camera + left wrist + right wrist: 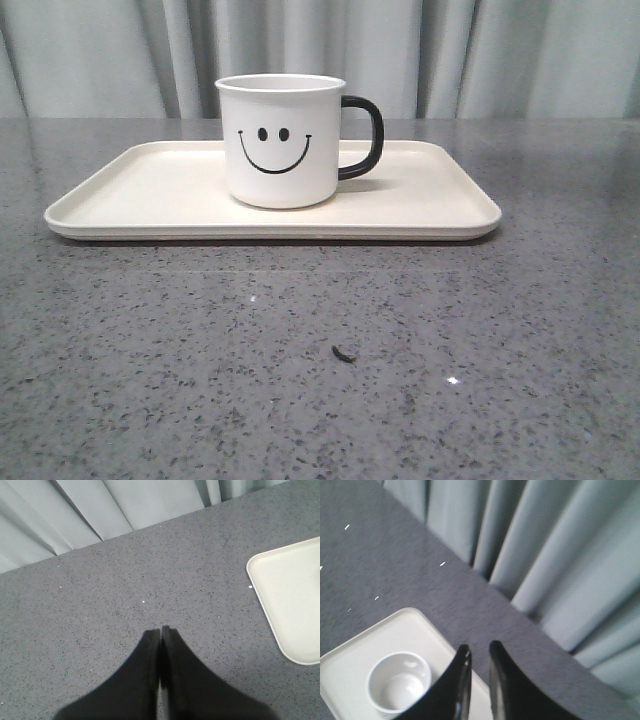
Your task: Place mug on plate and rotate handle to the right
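The white mug point(283, 140) with a black smiley face stands upright on the cream plate point(150, 190), about at its middle. Its black handle point(365, 137) points to the right. Neither gripper shows in the front view. My left gripper point(160, 628) is shut and empty over bare table, with a corner of the plate point(295, 590) off to one side. My right gripper point(480, 647) is slightly open and empty, high above the plate's edge point(395, 630). The mug point(398, 681) shows from above beside it; the handle is hidden there.
The grey speckled table point(300, 420) stretches in front of the plate, with a small dark speck point(343, 353) on it. A pale curtain point(500, 50) hangs behind the table's far edge.
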Controlling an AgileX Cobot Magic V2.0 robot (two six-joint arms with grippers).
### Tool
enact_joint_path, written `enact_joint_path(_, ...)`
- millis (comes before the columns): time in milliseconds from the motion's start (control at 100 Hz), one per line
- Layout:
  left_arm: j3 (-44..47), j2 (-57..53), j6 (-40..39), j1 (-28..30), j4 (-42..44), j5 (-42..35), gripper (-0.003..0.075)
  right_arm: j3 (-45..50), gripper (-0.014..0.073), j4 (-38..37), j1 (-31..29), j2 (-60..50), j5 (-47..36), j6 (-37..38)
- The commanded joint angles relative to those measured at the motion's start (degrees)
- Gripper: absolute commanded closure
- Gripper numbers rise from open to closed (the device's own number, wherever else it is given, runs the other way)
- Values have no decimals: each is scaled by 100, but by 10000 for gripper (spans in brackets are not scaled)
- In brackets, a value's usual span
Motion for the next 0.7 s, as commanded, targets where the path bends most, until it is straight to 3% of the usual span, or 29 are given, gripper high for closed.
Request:
enact_joint_path(0,-116,-29,-65,-23,112,-148,739,-168,586,155,-491,-798,-505,122)
enact_joint_path(80,-116,-29,-65,-23,112,-176,739,-161,671,155,-1034,-1221,-538,153)
enact_joint_path(260,-116,-29,-65,-23,101,-346,739,607,654,150,-1991,-2370,-1244,301)
enact_joint_path(530,195,-113,-161,-23,60,-783,739,4434,654,104,-2327,-4704,-3813,342)
enact_joint_path(690,916,-431,-400,-23,60,-1124,739,6618,654,104,-2332,-6050,-4731,409)
